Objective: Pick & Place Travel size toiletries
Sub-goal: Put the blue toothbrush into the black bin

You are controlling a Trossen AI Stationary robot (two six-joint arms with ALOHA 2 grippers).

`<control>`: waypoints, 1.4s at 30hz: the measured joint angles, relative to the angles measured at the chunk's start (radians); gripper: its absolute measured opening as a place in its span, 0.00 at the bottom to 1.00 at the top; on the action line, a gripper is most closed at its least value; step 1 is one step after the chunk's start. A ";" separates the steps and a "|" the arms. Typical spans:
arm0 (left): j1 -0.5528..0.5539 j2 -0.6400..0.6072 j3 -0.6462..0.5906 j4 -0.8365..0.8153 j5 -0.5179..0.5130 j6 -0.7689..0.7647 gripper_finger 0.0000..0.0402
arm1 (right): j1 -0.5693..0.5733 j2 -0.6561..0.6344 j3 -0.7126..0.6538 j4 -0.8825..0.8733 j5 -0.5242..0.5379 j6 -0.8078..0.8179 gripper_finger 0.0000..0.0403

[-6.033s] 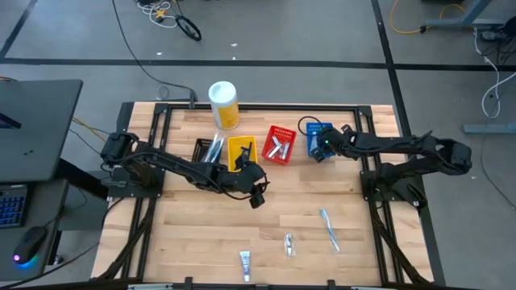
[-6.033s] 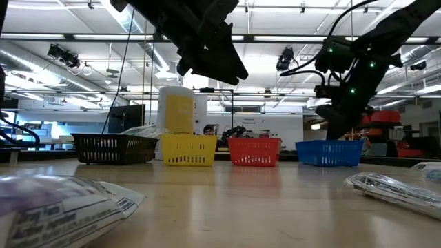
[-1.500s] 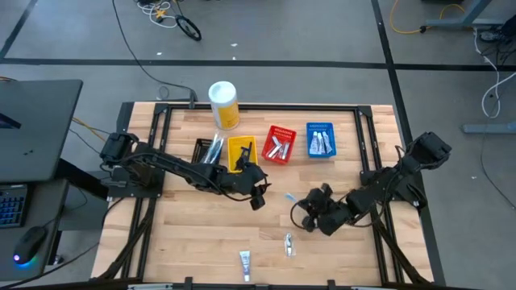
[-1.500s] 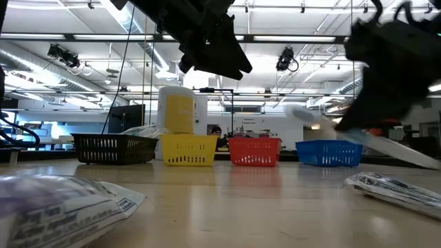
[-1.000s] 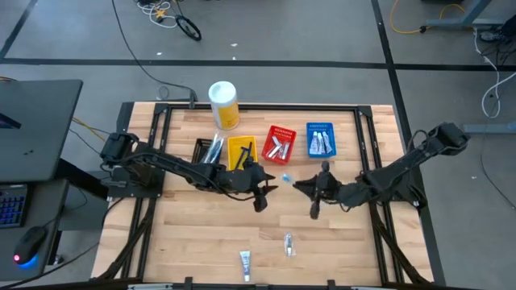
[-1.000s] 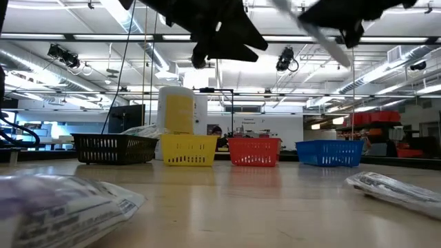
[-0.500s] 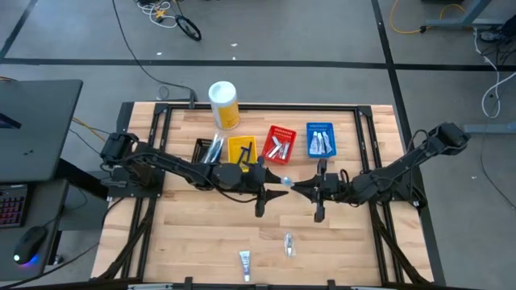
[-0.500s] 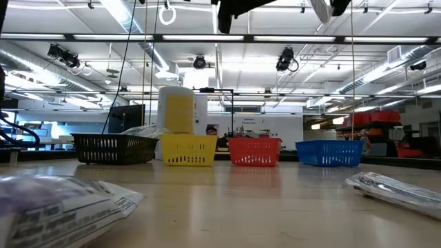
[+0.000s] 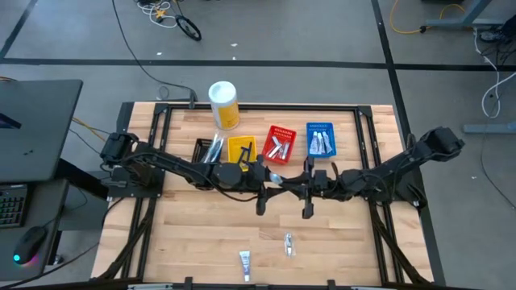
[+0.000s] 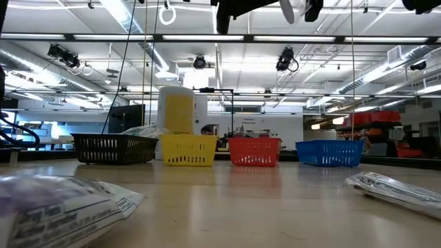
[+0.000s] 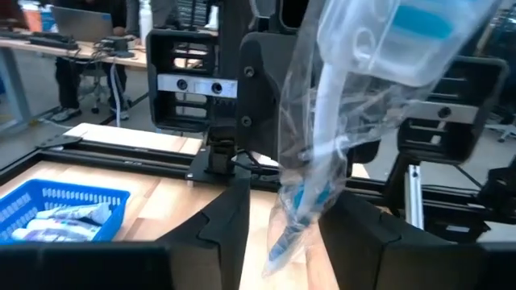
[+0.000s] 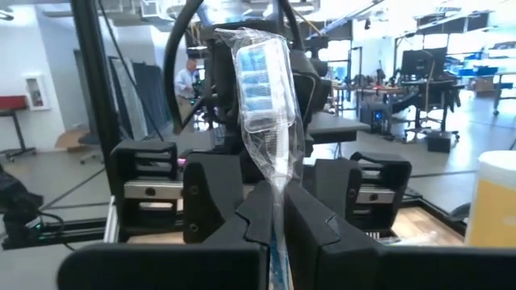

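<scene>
A pale toothbrush in a clear wrapper (image 9: 279, 180) hangs in the air over the table's middle, between my two grippers. My right gripper (image 12: 278, 217), reaching in from the table's right (image 9: 295, 190), is shut on it. The blue-bristled head (image 12: 260, 76) points up and away toward my left arm. My left gripper (image 11: 282, 234) faces it from the table's left (image 9: 266, 192) and is open, with a finger on either side of the wrapped toothbrush (image 11: 318, 153); I cannot tell whether they touch it. A white tube (image 9: 244, 262) and a small packet (image 9: 289, 243) lie near the near edge. My right gripper pinches the wrapped toothbrush between its two fingers at the handle part (image 12: 278, 189), well away from the head. The fingers come level from the table's right. The toothbrush is lifted clear of the table and slants upward beyond the fingertips, its wrapper crinkled around it.
Black (image 9: 208, 149), yellow (image 9: 240, 151), red (image 9: 279, 145) and blue (image 9: 320, 139) baskets stand in a row at the far side, with a yellow white-lidded canister (image 9: 224, 105) behind them. In the low view, wrapped packets lie close at left (image 10: 62, 200) and right (image 10: 396, 187).
My right gripper has carried the toothbrush toward the table's left, closing the distance to my left gripper, and both have risen to the top edge of the low view. The toothbrush now sits between the left gripper's fingers.
</scene>
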 joint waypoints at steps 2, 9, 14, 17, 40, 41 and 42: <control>0.000 0.000 0.000 -0.015 -0.012 -0.004 0.33 | -0.002 0.004 0.000 0.002 0.004 0.000 0.05; 0.000 0.000 0.000 -0.050 -0.032 0.000 0.10 | -0.016 0.003 0.001 -0.026 0.000 0.004 0.10; 0.000 0.000 -0.001 -0.102 -0.035 -0.025 0.07 | -0.021 0.003 0.001 -0.082 -0.022 0.002 0.20; 0.000 0.000 -0.001 -0.184 -0.069 -0.084 0.07 | -0.017 -0.011 0.001 -0.141 0.031 -0.025 0.24; 0.265 -0.184 0.000 -1.533 -0.277 -0.735 0.09 | 0.062 -0.141 0.000 -0.775 -0.084 0.446 0.26; 0.278 -0.183 -0.002 -1.571 -0.267 -0.756 0.08 | 0.062 -0.141 0.000 -0.776 -0.084 0.445 0.26; 0.289 -0.183 -0.006 -1.590 -0.258 -0.765 0.08 | 0.062 -0.142 0.000 -0.777 -0.084 0.444 0.26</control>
